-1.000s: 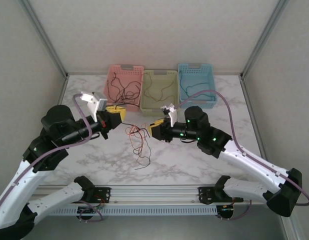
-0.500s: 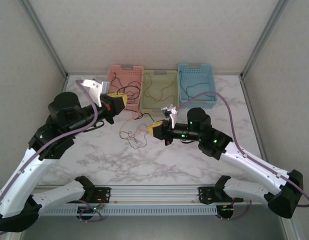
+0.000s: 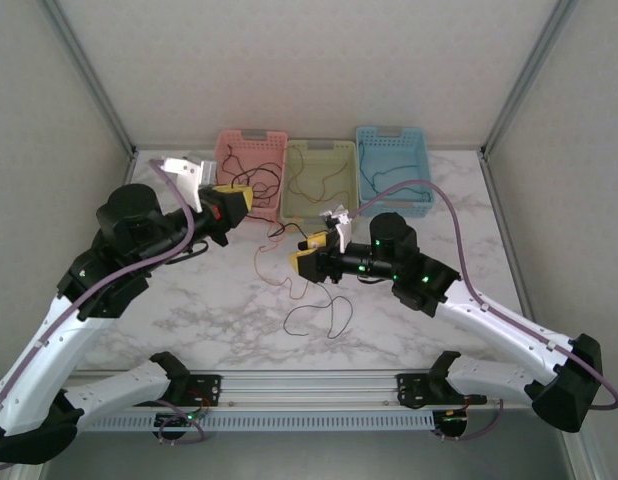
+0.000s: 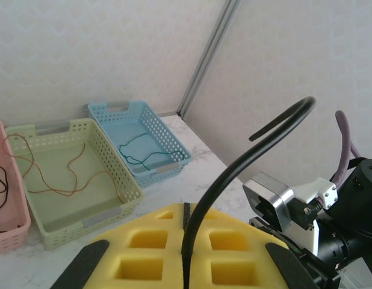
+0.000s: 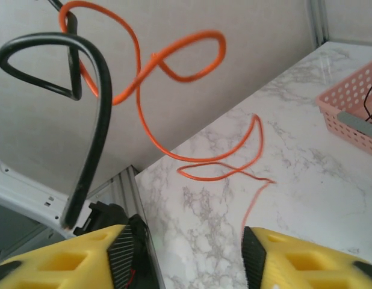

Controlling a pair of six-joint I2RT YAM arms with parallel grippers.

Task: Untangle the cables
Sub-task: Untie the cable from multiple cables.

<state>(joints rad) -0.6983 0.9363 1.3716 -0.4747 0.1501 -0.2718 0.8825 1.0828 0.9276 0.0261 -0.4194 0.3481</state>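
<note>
Foam pads of the left gripper [image 4: 185, 229] are pressed together on a black cable [image 4: 222, 180], which rises between them and arcs toward the right arm. The right gripper [image 5: 186, 253] stands with fingers apart and nothing between them. A black loop [image 5: 100, 120] runs down outside one finger, and the red-orange cable [image 5: 139, 102] curls just above, trailing onto the marble table [image 3: 219, 320]. More cables lie in the pink basket [image 3: 251, 134], green basket [image 3: 319, 146] and blue basket [image 3: 391, 130] behind. To part the strands well, the left should likely hold its pinch firm and draw away slowly, the right closing on red-orange alone.
</note>
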